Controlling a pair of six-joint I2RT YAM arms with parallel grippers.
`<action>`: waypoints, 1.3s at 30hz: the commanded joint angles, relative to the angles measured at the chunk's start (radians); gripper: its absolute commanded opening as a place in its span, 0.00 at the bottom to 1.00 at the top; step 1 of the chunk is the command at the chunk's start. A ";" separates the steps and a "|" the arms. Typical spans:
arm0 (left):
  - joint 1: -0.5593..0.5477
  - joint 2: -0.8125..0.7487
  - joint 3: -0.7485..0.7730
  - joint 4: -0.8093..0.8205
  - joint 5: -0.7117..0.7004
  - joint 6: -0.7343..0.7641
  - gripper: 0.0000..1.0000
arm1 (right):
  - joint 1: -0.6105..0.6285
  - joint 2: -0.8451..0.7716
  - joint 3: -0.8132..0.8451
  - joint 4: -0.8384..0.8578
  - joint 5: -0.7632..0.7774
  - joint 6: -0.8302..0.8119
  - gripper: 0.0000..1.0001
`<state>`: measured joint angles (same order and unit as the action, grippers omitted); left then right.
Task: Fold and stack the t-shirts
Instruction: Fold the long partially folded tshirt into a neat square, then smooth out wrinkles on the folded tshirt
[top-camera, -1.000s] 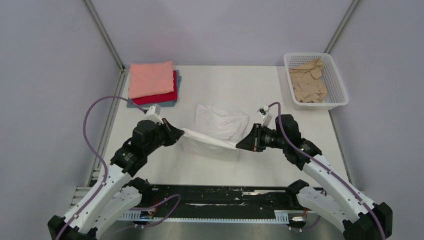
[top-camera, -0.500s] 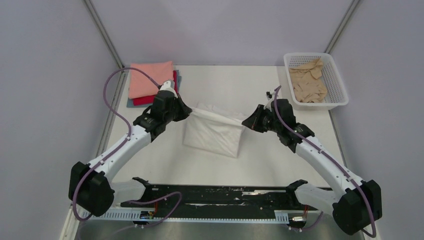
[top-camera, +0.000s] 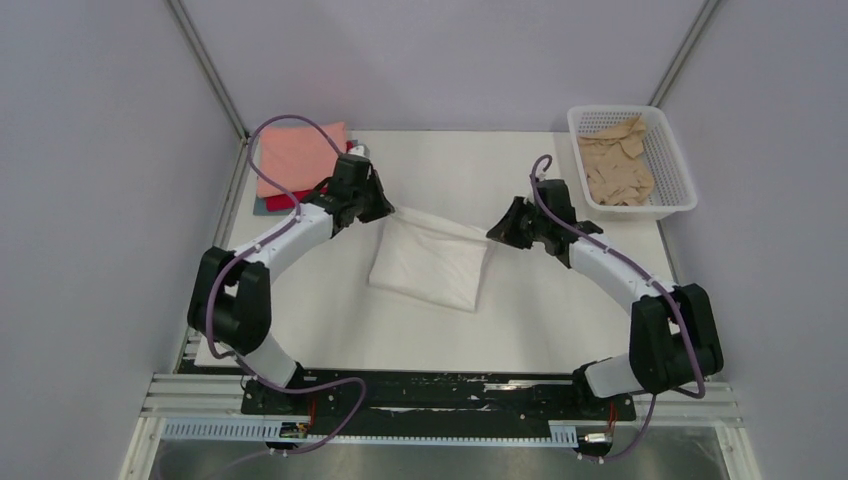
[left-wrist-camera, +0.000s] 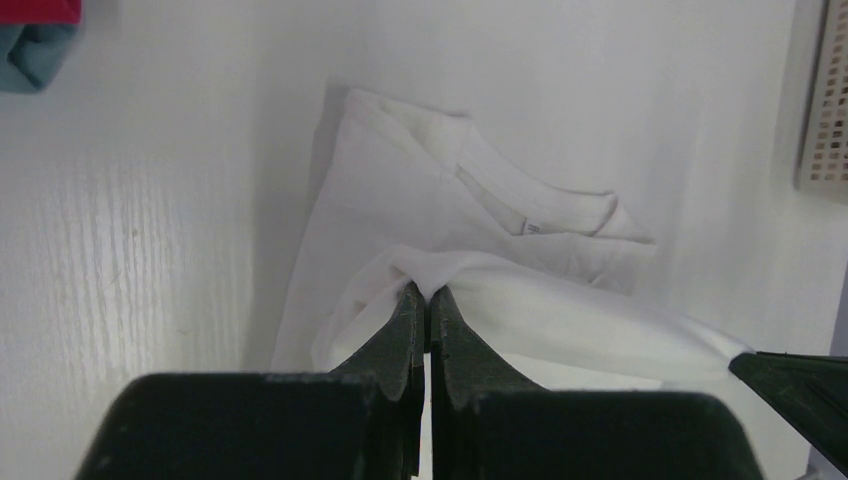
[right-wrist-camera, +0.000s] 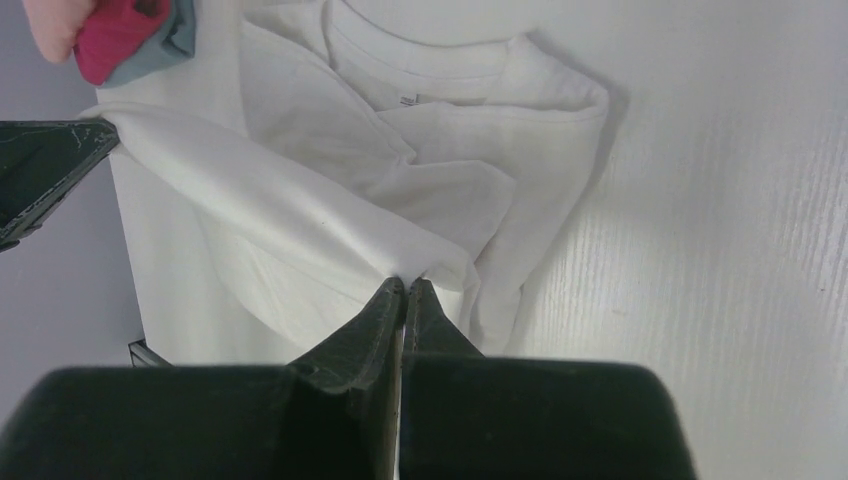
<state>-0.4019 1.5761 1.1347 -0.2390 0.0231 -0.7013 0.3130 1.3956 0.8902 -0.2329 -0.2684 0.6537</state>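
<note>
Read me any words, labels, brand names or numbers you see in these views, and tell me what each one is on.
Nothing can be read in any view.
Neck tag inside the collar of the white t-shirt: faint print, too small and blurred to read.
Basket and folded shirts: no lettering visible.

White table (top-camera: 560, 300), white tee (top-camera: 430, 262), 3-tee stack (top-camera: 290, 165), basket (top-camera: 640, 211)

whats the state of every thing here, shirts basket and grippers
white shirt: partly folded, one edge pinched up by both grippers
left gripper: shut on white shirt
right gripper: shut on white shirt
shirt stack: folded, pink on top
tan shirt: crumpled in basket
basket: upright
</note>
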 joint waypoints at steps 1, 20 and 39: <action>0.033 0.084 0.089 -0.007 -0.033 0.062 0.00 | -0.023 0.061 0.053 0.047 0.018 0.005 0.00; 0.041 0.172 0.176 0.011 0.176 0.067 1.00 | 0.043 0.197 0.176 0.201 -0.220 -0.014 1.00; 0.048 0.481 0.214 0.055 0.279 0.027 1.00 | -0.027 0.550 0.147 0.392 -0.238 0.038 1.00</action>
<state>-0.3580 1.9976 1.3178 -0.1585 0.3725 -0.6872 0.3088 1.9003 1.0096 0.1799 -0.5312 0.7509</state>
